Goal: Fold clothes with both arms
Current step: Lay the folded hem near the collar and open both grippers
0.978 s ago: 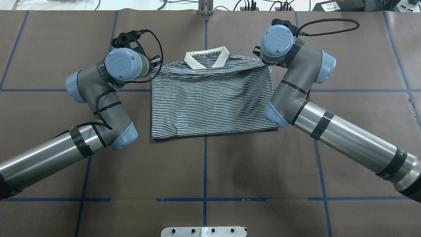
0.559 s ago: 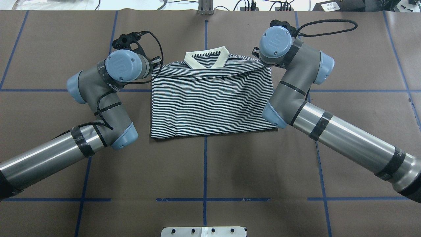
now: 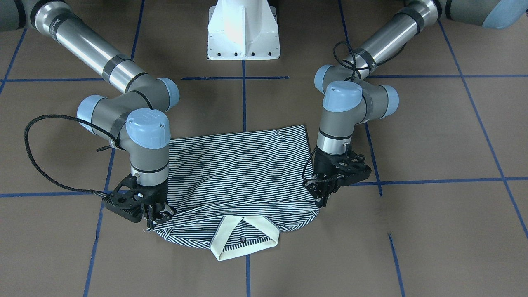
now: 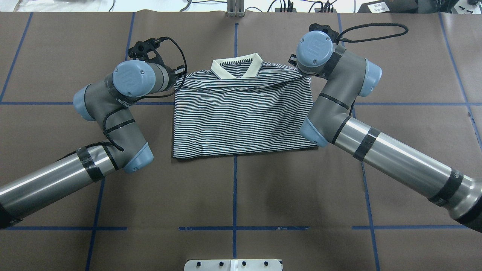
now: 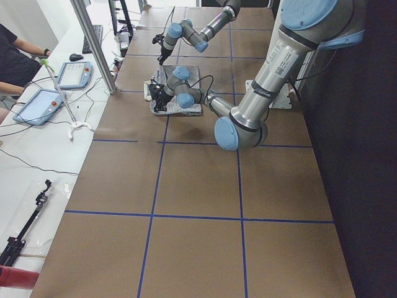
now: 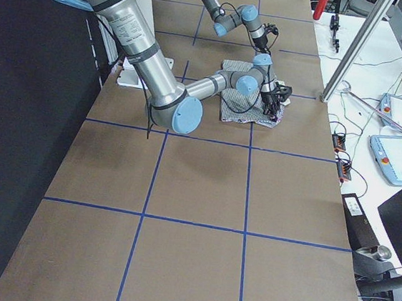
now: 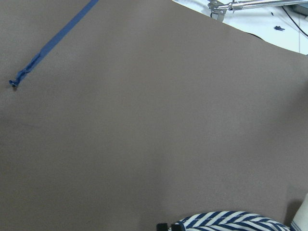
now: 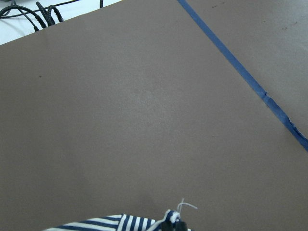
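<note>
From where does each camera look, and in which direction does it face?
Front-facing: across the table, facing the robot; left arm on view's right, white base at top.
Overhead: behind the robot, looking forward and down; both arms beside the polo shirt.
Exterior left: table's end; left arm nearest.
Exterior right: opposite end; right arm nearest.
Left wrist: down at table, shirt edge; left hand's tip.
Right wrist: likewise; right hand's tip.
Shared: front-facing and overhead show the collar.
</note>
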